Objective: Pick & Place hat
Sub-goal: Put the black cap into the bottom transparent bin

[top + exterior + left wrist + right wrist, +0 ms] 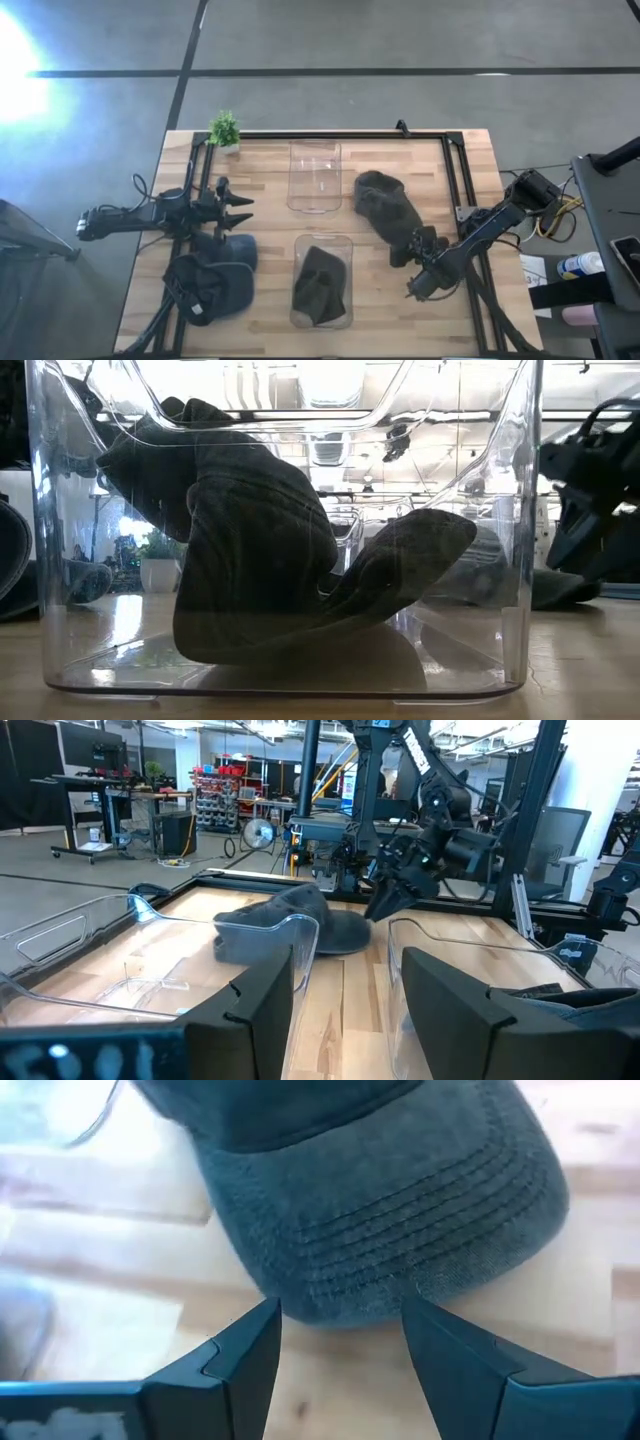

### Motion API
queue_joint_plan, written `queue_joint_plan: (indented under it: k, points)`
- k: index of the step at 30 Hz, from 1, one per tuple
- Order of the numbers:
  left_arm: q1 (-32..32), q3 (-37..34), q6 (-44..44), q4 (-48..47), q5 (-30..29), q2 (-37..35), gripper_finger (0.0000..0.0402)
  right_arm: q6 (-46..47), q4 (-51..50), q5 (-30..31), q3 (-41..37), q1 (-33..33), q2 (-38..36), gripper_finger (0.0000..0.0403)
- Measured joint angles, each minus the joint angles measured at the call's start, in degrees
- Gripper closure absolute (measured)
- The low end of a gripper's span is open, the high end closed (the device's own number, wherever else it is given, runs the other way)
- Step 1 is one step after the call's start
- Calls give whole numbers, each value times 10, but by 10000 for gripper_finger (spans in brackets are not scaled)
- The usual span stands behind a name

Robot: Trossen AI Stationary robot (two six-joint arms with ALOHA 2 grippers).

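A grey-green cap (pixel 385 205) lies flat on the table's right half, right of the two clear bins, with its stitched brim (pixel 400 1230) toward the near right. My right gripper (pixel 408 250) is open and low at that brim. In the right wrist view my right gripper (pixel 340 1312) has one fingertip on either side of the brim's front edge, and no touch shows. My left gripper (pixel 240 207) waits open at the table's left, pointing right. The left wrist view shows my left gripper (pixel 345 970) facing the cap (pixel 290 915).
The empty clear bin (pixel 315 175) stands at the far middle. The near clear bin (pixel 345 245) holds a dark olive hat (pixel 270 560). Dark caps (pixel 210 280) lie at the near left. A small plant (pixel 224 128) stands at the far left corner. Black frame rails (pixel 452 170) border the table.
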Motion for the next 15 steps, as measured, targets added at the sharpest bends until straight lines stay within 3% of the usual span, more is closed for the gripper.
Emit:
queue_joint_plan:
  k: [6,15]
  points:
    - [0,0,0,0,0,0,220,0,42,34,-38,-34,0,197]
    - [0,0,0,0,0,0,220,-7,121,231,-47,-59,-29,197]
